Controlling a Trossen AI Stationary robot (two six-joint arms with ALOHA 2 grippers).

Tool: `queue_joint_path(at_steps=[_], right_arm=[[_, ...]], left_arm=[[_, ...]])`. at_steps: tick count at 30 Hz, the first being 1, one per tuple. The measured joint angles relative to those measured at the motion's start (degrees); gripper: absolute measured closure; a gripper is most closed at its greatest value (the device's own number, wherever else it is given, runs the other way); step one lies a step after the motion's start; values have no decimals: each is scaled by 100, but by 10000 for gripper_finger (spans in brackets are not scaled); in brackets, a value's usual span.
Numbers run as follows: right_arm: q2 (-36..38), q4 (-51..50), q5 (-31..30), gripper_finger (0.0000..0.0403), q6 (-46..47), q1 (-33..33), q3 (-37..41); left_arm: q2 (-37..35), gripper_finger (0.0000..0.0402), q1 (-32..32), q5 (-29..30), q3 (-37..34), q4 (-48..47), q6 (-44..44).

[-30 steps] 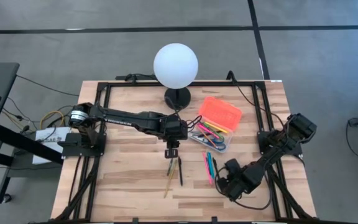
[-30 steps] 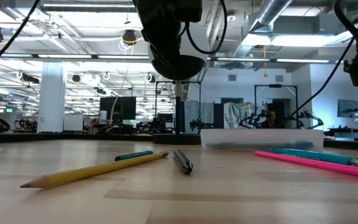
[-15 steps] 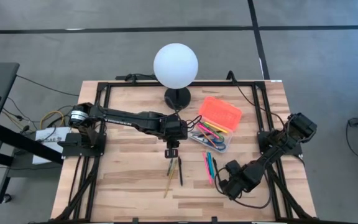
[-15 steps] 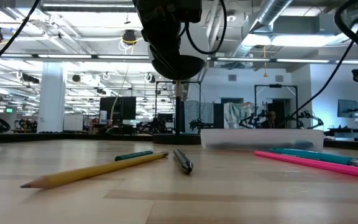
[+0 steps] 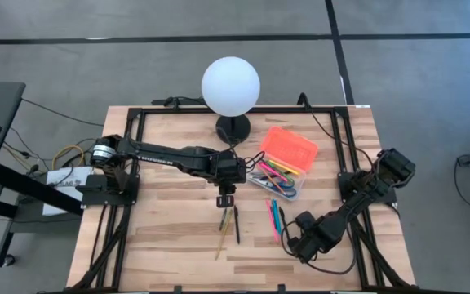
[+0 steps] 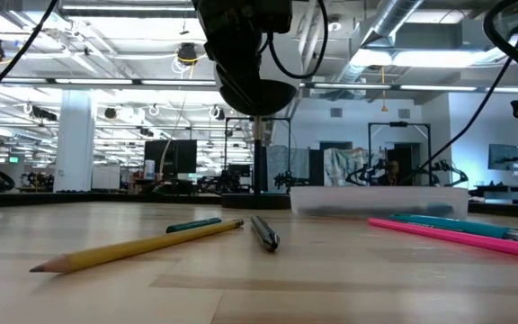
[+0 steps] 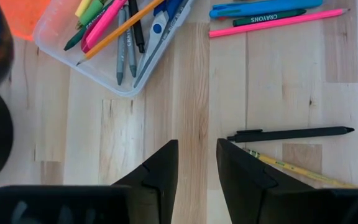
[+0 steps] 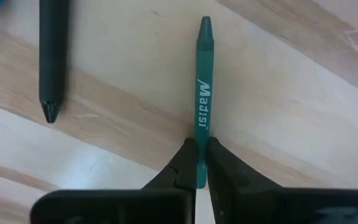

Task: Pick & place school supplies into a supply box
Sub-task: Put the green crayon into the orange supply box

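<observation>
The right end effector [image 8: 197,163], low in the right wrist frame, was clamped on the tail of a slim green crayon [image 8: 202,93]; so short a hold could let it pivot or slip on lifting. The left end effector [image 7: 197,163], fingers apart, hovered mid-frame over the wooden desk [image 5: 170,245] near a black pen [image 7: 291,134], beside the route to the clear orange-lidded box [image 5: 282,167] right of centre.

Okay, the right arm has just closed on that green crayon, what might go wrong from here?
1. The right gripper pinches the green crayon only at one end, so it may swing or slip out when lifted.
2. The supply box already holds several pens lying crosswise, so the crayon could land on top and roll out.
3. The left gripper hovers open beside the box, so the arms might crowd each other there.
</observation>
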State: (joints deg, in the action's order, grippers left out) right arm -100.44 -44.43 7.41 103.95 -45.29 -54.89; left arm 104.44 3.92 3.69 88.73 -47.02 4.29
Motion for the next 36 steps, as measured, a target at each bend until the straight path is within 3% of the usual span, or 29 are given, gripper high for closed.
queue_joint_path(at_steps=[6,14,23,29,36], right_arm=[[-29,-488,98,400,-375,-40,-350],[-20,-1181,-248,401,-589,-25,-892],[277,-2270,-1256,402,-1017,196,-1580],[789,-2816,-1981,402,-1670,722,-1574],[1033,-2966,-2319,402,-3549,1805,-1576]], left_arm=[[0,299,-13,2,0,-3,0],[0,299,-78,12,0,-83,113],[0,299,-286,470,0,-550,493],[0,299,-260,646,0,-886,507],[0,299,39,566,0,-1195,541]])
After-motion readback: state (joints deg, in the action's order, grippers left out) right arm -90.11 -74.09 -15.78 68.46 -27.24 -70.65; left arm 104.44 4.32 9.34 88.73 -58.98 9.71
